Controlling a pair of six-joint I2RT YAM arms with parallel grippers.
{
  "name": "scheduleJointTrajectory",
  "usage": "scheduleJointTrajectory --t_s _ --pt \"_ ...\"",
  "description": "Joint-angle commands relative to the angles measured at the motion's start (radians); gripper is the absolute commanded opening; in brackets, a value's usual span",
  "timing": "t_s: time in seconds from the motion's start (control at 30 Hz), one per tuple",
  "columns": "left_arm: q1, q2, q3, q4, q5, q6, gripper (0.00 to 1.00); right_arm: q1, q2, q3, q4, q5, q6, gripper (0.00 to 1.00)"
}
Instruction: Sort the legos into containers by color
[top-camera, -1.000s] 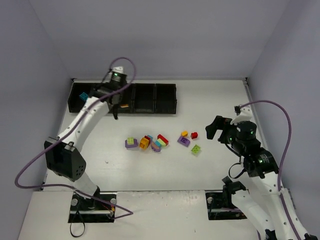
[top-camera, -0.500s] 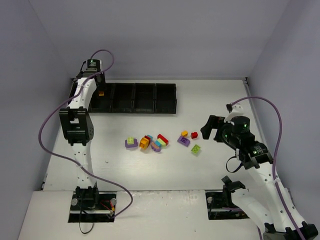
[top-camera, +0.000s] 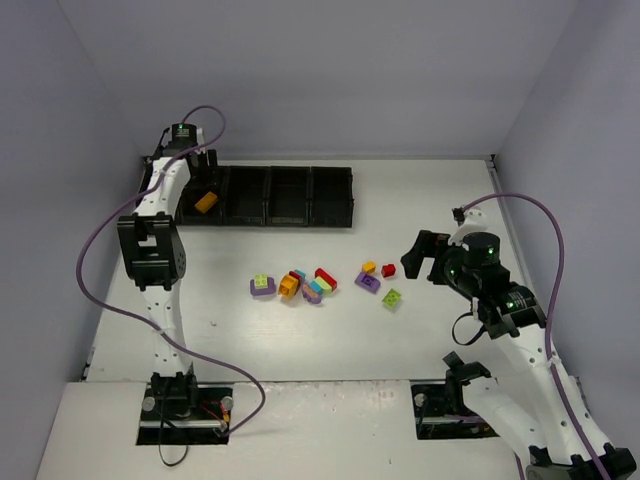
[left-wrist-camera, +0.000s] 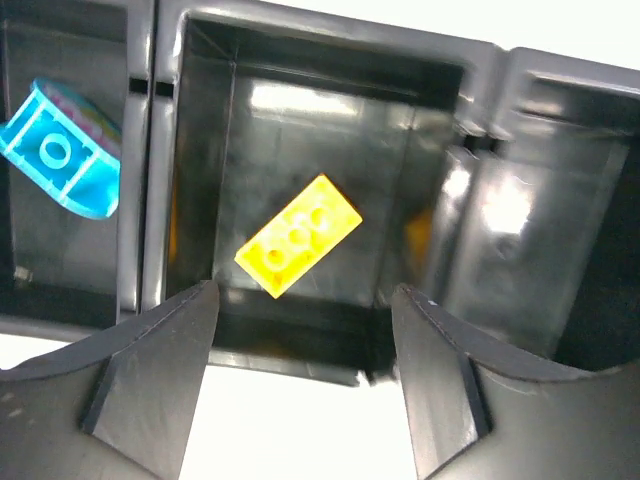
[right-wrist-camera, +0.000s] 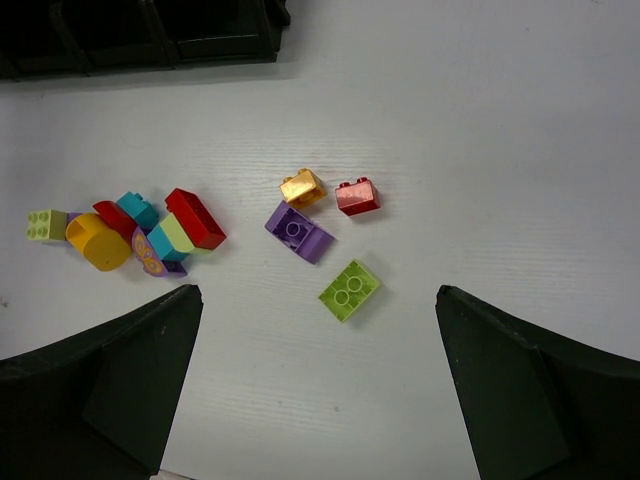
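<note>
My left gripper (top-camera: 203, 165) hangs open over the second bin from the left in the row of black containers (top-camera: 331, 224). An orange brick (left-wrist-camera: 298, 236) lies loose on that bin's floor, between and beyond my fingertips (left-wrist-camera: 196, 300). A teal brick (left-wrist-camera: 62, 163) sits in the bin to its left. The other legos lie mid-table: a cluster with a red brick (top-camera: 325, 278) and an orange one (top-camera: 289, 286), then purple (right-wrist-camera: 300, 232), small orange (right-wrist-camera: 302, 187), small red (right-wrist-camera: 357, 196) and lime (right-wrist-camera: 349, 290) bricks. My right gripper (top-camera: 415, 258) hovers open and empty just right of them.
The three bins to the right (top-camera: 290, 195) look empty from above. A lime brick on a purple one (top-camera: 263, 286) marks the left end of the cluster. Side walls close in the table; the arm bases stand at the near edge.
My left arm swung left from the middle bins to the second bin, then its jaws opened and the orange brick dropped in. The right arm shifted slightly early on, then held still.
</note>
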Motion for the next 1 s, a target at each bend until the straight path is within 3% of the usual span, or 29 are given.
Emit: scheduleJointTrajectory --t_s 0.0,0.13,0.3,0.37,0.57,0.97 --pt "-0.042 -0.196 -0.026 0.002 0.025 -0.03 0.64 0.005 0.015 0.044 0.06 0.017 0.003 1.0" --pt "-0.159 -0.371 -0.158 0.002 0.071 -0.031 0.65 0.005 0.008 0.045 0.062 0.036 0.003 1.0" --pt "-0.43 -0.494 -0.311 0.01 0.128 -0.025 0.66 0.004 -0.008 0.05 0.062 0.034 0.012 1.0" --pt "-0.553 -0.511 -0.368 0.019 0.132 -0.001 0.72 0.005 -0.019 0.048 0.062 0.036 0.021 1.0" --pt "-0.805 -0.435 -0.41 0.042 0.166 0.113 0.72 0.005 -0.064 0.03 0.06 0.017 0.055 1.0" --pt "-0.891 -0.155 -0.276 0.045 0.237 0.208 0.72 0.005 -0.171 0.011 0.042 -0.029 0.11 1.0"
